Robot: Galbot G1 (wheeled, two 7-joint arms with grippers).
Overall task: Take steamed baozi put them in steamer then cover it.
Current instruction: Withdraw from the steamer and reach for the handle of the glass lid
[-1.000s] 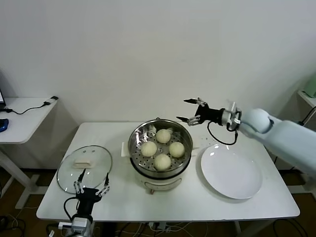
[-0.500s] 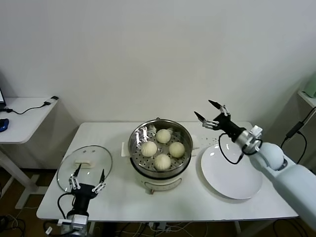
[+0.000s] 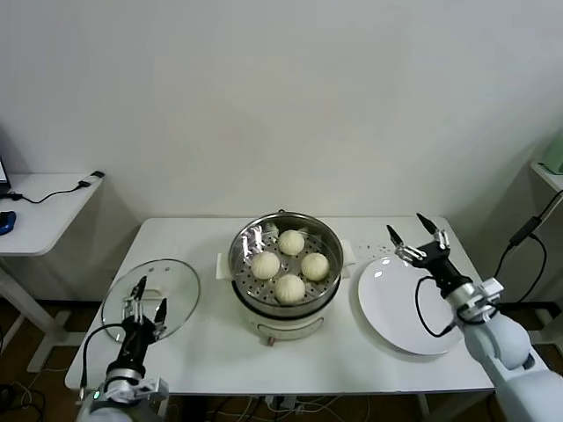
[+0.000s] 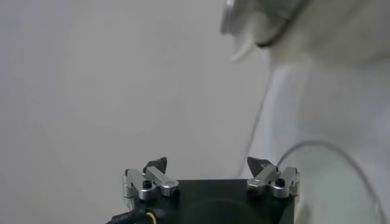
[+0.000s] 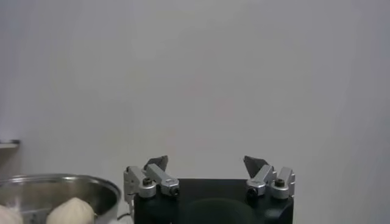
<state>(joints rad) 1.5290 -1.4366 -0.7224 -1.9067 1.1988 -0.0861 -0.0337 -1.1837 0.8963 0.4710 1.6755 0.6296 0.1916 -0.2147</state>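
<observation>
Two grippers stand with their fingers spread apart and nothing between them: the left gripper (image 3: 146, 294) is held well up at the near left corner of the white table (image 3: 211, 356), over the near edge of the round clear glass cover (image 3: 151, 298) with its metal rim and white rectangular handle, while the right gripper (image 3: 417, 239) is lifted above the far edge of the flat white plate (image 3: 412, 305), which now lies bare. All four small cream-white steamed baozi (image 3: 291, 262) sit together on the perforated tray inside the round shiny stainless-steel steamer (image 3: 287, 272), which stands on its white base between cover and plate. Judging from that, loading is done and covering is what remains, a job for the left arm since the cover lies flat on its side. To do it well, the gripper should centre over the white handle and close across its narrow width, not on the glass. It should then lift straight up before travelling, keep the cover level, and lower it squarely so the metal rim seats on the steamer all round without brushing the buns. The right arm looks best kept clear over the plate.
</observation>
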